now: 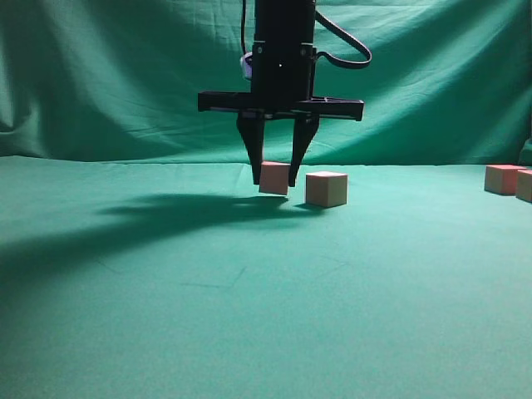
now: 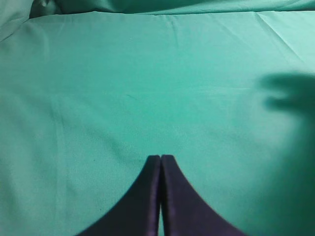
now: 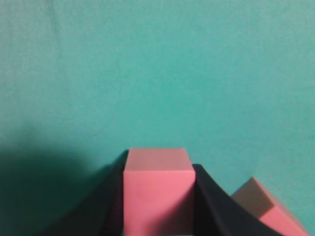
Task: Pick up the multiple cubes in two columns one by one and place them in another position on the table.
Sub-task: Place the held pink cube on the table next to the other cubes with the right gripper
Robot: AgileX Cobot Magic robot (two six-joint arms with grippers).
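While the right gripper (image 1: 273, 179) pinches one cube (image 1: 274, 177) between its fingers, another cube (image 1: 326, 189) sits just beside.

No legible text or markings.

My right claw (image 1: 275, 178) is matte black throughout; two tapering fingers (image 1: 251, 150) hang from a flat horizontal crossbar, wide at the root and narrowing to blunt tips; above the bar my wrist is a boxy black housing with a small pale patch at its left edge; a black cable loops out from its right side and curves back in; my left claw (image 2: 161, 158) shows as two dark, smooth, wedge-shaped fingers, equally black and unmarked.
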